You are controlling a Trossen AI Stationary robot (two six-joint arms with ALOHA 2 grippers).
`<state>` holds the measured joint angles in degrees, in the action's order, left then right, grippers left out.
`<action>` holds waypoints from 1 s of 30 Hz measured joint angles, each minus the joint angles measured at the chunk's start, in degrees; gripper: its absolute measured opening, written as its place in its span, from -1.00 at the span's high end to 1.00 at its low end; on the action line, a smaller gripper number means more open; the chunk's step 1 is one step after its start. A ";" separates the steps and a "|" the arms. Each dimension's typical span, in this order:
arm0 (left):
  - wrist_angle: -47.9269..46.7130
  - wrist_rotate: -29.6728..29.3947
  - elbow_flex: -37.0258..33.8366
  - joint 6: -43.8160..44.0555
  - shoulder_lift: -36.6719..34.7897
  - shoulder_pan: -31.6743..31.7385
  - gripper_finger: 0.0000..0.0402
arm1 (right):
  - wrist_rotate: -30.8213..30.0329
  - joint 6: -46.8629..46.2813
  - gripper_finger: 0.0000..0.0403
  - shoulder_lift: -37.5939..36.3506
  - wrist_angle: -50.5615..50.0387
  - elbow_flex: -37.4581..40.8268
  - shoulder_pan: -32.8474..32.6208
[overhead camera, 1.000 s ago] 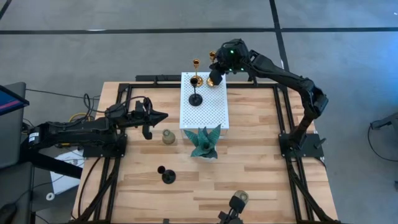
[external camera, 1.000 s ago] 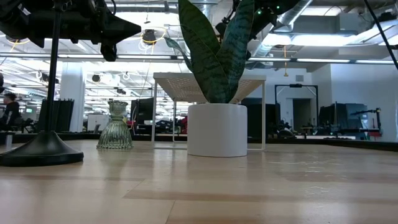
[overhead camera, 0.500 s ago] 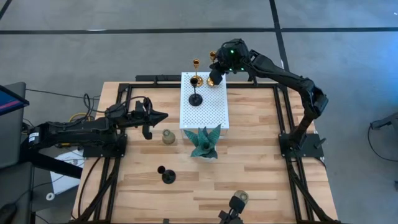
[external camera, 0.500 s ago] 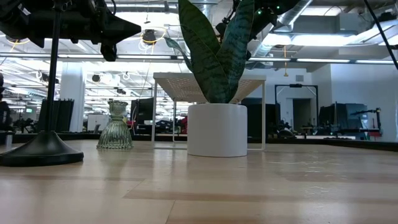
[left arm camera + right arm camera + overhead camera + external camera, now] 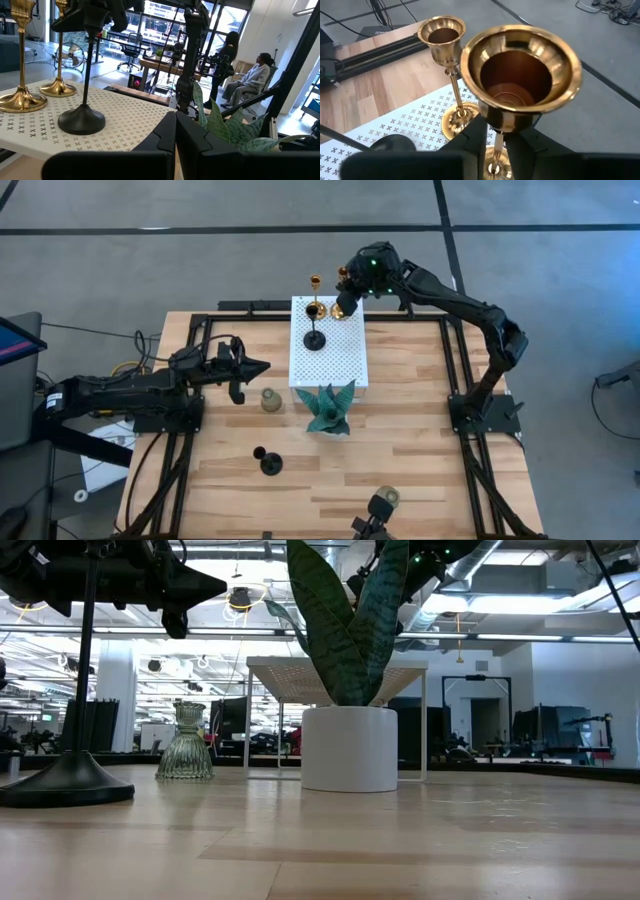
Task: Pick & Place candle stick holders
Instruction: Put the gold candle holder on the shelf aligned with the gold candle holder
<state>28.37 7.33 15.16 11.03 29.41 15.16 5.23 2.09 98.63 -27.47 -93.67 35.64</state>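
Your left tool [image 5: 262, 367] hovers over the left side of the worktop [image 5: 420, 430], fingers pinched together and holding nothing, tip aimed at the white perforated stand [image 5: 335, 365]. Just past that tip, a squat grey-green glassy holder [image 5: 269, 399] stands upright on the wood, ribbed body, close beside the tool but apart from it. Nearer the front edge, a black holder [image 5: 269, 462] with a round base stands alone, well apart from both tools.

On the stand, the second black holder [image 5: 315, 333] stands upright: thin stem, round flat base, small cup on top. At the stand's far edge you have two slim shiny gold holders, flared cups on thin stems with round bases. The left gold holder [image 5: 314, 283] stands free. Just beside it to the right, the right gold holder [image 5: 342, 275] stands with your right tool [image 5: 341, 310] around its stem below the cup; the right wrist view shows the fingers [image 5: 472, 137] either side of the stem, and you cannot tell whether they clamp it or stand slightly off it.

In front of the stand sits a teal spiky plant ornament [image 5: 328, 408]. At the front edge, the second grey-green glassy holder [image 5: 387, 499] stands, well apart from either tool.
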 joint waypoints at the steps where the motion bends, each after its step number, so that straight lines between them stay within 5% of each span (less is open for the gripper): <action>1: 0.00 0.01 0.00 0.00 0.00 0.00 0.96 | 0.05 0.00 0.69 0.00 -0.04 0.00 0.00; 17: -0.02 0.02 0.00 0.00 0.00 0.01 0.96 | 1.33 2.61 0.50 -0.11 -5.09 0.00 -0.49; 30: -0.02 0.02 -0.01 0.00 0.00 0.02 0.96 | 1.98 4.06 0.01 -0.54 -5.47 0.00 -1.44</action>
<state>28.36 7.35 15.16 11.03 29.41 15.18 7.20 6.15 98.09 -32.94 -93.67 34.20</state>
